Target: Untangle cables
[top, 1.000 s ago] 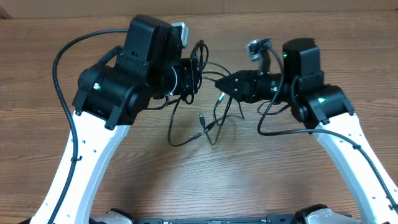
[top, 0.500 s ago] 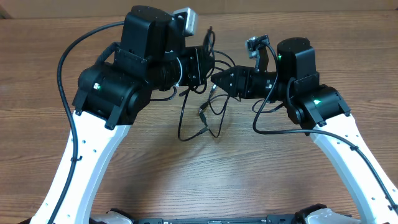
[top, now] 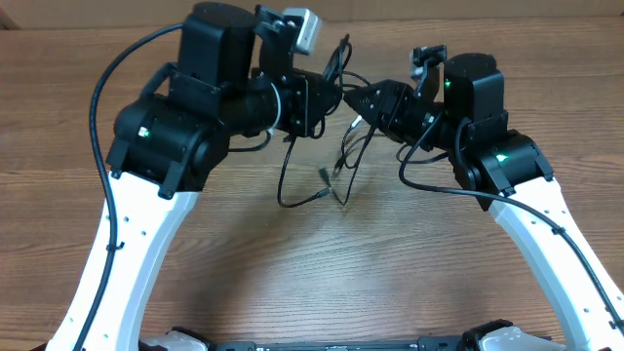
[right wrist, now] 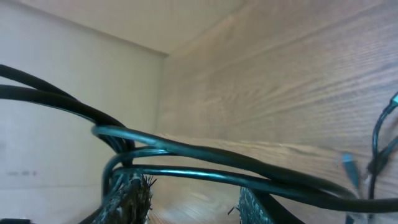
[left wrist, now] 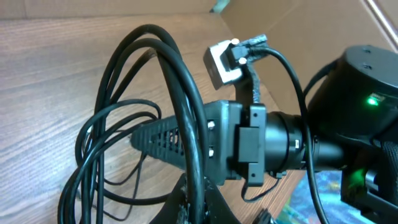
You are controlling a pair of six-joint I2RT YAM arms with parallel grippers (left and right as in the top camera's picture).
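Note:
Thin black cables [top: 336,156] hang in a tangle between my two grippers, and their loose ends and small plugs [top: 323,177] hang above the wooden table. My left gripper [top: 330,90] is shut on a cable strand and holds the bundle up. In the left wrist view the strand [left wrist: 186,112] runs straight into the closed jaws [left wrist: 200,208], with loops spreading to the left. My right gripper [top: 353,100] points into the tangle from the right. In the right wrist view its fingers [right wrist: 193,205] stand apart, with several cable strands [right wrist: 205,155] crossing just above them.
Both arms meet over the far middle of the wooden table [top: 322,273]. Thicker black robot wires [top: 97,107] loop beside each arm. A cardboard wall [top: 546,8] runs along the back edge. My right arm's wrist camera [left wrist: 225,59] shows in the left wrist view.
Both grippers have moved toward the back of the table and risen. The cable bundle has lifted with them, and it hangs clear of the table. The right gripper has tilted up toward the left one.

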